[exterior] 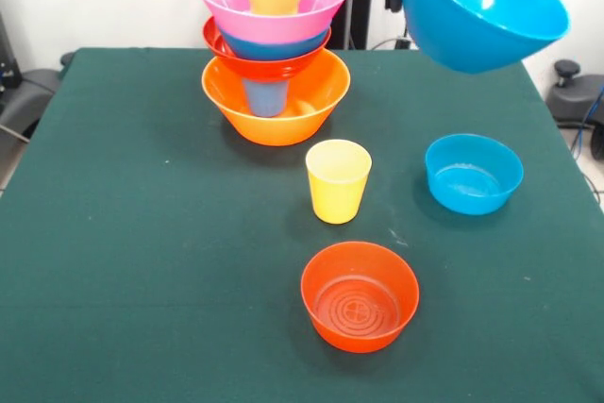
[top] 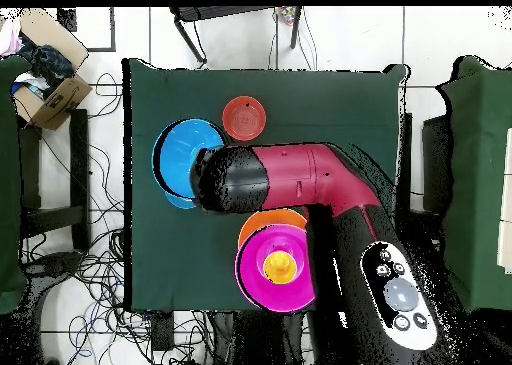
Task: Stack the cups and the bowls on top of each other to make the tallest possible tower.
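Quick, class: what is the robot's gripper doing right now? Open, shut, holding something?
Gripper: it is shut, holding something. A large glossy blue plastic bowl hangs tilted in the air above the green table, apparently carried by the arm.

A dark green table [exterior: 142,233] stands on a pale tiled floor [top: 100,111] strewn with cables [top: 110,251]. A cardboard box [top: 50,86] sits far left overhead.

The red and black arm [top: 300,186] reaches out level over the table, its black wrist end [top: 232,181] foremost.
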